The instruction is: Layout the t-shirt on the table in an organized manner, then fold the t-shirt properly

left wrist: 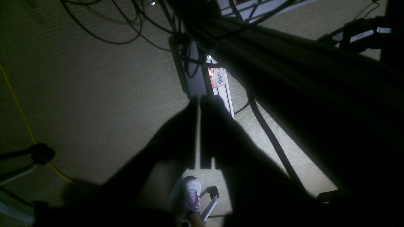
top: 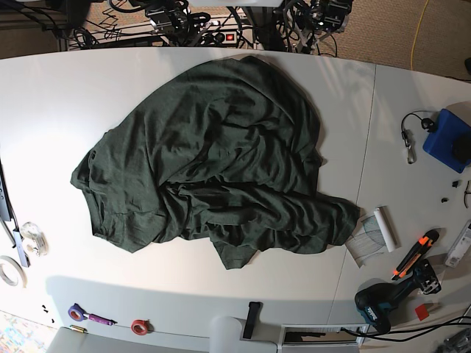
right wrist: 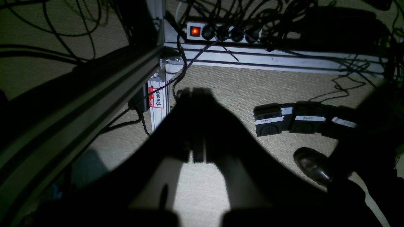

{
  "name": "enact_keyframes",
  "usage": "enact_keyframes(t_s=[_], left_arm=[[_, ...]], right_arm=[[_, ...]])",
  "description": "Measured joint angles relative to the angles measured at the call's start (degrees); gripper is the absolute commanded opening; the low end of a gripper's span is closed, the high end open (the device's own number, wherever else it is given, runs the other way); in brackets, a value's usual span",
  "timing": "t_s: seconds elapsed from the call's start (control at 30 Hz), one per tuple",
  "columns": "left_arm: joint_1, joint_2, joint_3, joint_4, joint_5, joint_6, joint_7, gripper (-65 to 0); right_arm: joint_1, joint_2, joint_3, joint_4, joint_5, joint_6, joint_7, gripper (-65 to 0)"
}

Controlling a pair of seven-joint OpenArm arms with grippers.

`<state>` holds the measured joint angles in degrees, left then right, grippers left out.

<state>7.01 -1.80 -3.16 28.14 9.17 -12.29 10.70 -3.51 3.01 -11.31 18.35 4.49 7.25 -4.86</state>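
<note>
Showing the dark green t-shirt (top: 221,162) heaped, rumpled and unfolded, across the middle of the white counter (top: 59,95), well apart from the cordless drill (top: 383,301) and orange utility knife (top: 412,254) near one edge. Puts the left hand (left wrist: 199,104) out over the carpeted floor (left wrist: 94,94), fingers drawn almost together with only a thin slit of light between and nothing gripped. Puts the right hand (right wrist: 197,91) likewise above carpet beside an aluminium frame (right wrist: 268,60), fingers pressed together, empty.
</note>
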Motion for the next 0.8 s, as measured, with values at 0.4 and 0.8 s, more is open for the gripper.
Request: enact_keyframes(t_s=[0.4, 0.8], left_arm=[[0.09, 0.00, 0.00, 0.79, -0.39, -0.02, 0.00, -65.0], [0.09, 0.00, 0.00, 0.79, -0.39, -0.02, 0.00, -65.0]], right_arm=[[0.00, 0.00, 0.00, 0.00, 0.00, 0.09, 0.00, -65.0], [0.00, 0.00, 0.00, 0.00, 0.00, 0.09, 0.00, -65.0]])
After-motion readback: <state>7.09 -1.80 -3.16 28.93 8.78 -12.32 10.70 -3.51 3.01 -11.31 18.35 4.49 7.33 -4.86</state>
